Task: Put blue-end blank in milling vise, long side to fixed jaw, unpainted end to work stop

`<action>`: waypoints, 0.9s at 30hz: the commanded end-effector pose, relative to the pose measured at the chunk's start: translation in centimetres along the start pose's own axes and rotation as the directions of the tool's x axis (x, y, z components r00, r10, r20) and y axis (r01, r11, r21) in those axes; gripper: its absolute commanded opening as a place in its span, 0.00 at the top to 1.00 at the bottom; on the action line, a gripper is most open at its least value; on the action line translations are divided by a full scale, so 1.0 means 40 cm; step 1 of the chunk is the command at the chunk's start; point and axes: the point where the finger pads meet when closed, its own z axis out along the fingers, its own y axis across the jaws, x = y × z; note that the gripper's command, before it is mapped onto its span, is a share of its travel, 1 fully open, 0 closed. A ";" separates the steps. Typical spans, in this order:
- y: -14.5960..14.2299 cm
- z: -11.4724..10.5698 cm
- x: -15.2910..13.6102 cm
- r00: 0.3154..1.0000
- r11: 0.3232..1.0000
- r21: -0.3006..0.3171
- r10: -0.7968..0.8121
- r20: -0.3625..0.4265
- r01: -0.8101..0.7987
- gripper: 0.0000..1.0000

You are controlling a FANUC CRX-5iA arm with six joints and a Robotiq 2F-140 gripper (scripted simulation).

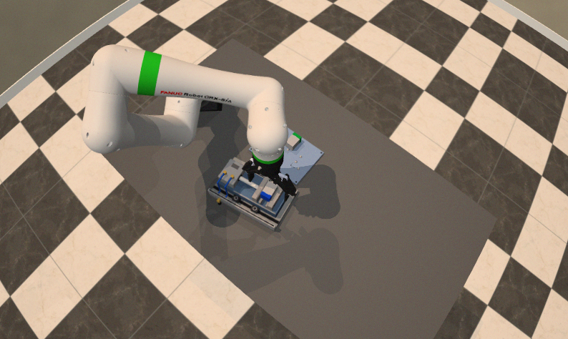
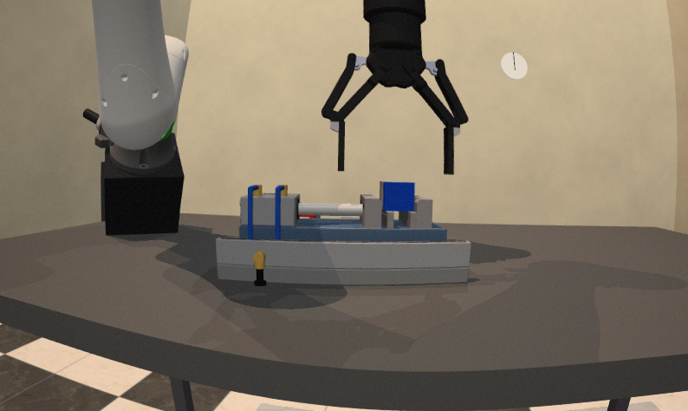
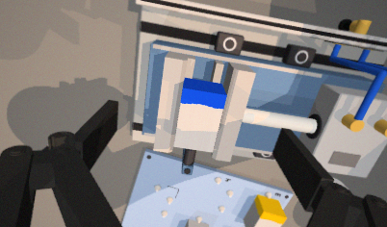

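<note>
The blue-ended blank (image 3: 199,115) lies in the vise (image 2: 342,239), between its two jaws, with the blue end (image 2: 397,196) toward the exterior camera and the unpainted end toward the plate (image 3: 194,192). In the wrist view the blank sits flanked by the fixed jaw (image 3: 167,101) on one long side and the moving jaw (image 3: 235,113) on the other; whether either jaw touches it cannot be told. A short dark rod, the work stop (image 3: 188,161), pokes out just beyond the blank's unpainted end; contact there cannot be judged either. From the exterior view the blue end stands a little higher than the jaws beside it.

On the far side of the moving jaw from the blank, a pale shaft (image 2: 330,209) runs to the end block (image 2: 272,209) that carries the blue hoses (image 2: 252,212) with yellow fittings.

Beyond the vise lies the light-blue plate with small pins; a yellow-ended blank (image 3: 268,213) rests on it in the wrist view, and a green-ended blank (image 1: 293,140) shows at its far part from the top.

The gripper (image 2: 395,168) hangs well above the vise, over the blue-ended blank, its fingers (image 2: 448,150) spread fully wide and holding nothing. A small yellow-topped post (image 2: 258,266) stands on the table (image 2: 541,326) in front of the vise base.
</note>
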 end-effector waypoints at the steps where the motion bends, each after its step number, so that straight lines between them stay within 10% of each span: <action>1: -0.001 -0.003 0.000 1.000 1.000 0.001 0.000 0.000 0.000 0.00; 27: -0.001 -0.013 0.000 1.000 1.000 0.001 0.000 0.000 0.000 0.00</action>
